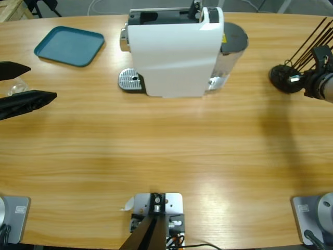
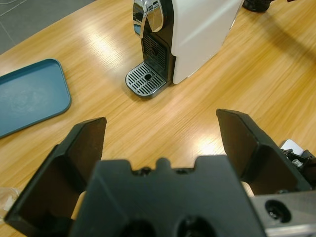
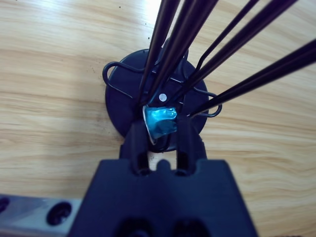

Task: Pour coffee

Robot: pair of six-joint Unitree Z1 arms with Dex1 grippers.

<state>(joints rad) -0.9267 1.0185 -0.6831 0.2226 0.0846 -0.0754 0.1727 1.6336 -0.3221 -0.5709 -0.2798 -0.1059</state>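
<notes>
Your right claw (image 3: 160, 129) is clamped on the blue capsule (image 3: 161, 123) at the black wire rack (image 3: 129, 101), well to one side of the white machine (image 1: 174, 52). Your left claw (image 2: 160, 136) gapes empty, facing the machine's drip grate (image 2: 146, 79); bare worktop (image 1: 166, 151) lies between. No coffee is visible.

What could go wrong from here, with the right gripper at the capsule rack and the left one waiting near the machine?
1. The right gripper has its jaws around the blue capsule among the rack's thin black rods; pulling out crooked could snag a rod and tip the rack or drop the capsule.
2. The drip grate of the coffee machine is bare, so anything brewed would spill.
3. The left gripper is open, holding nothing.
</notes>
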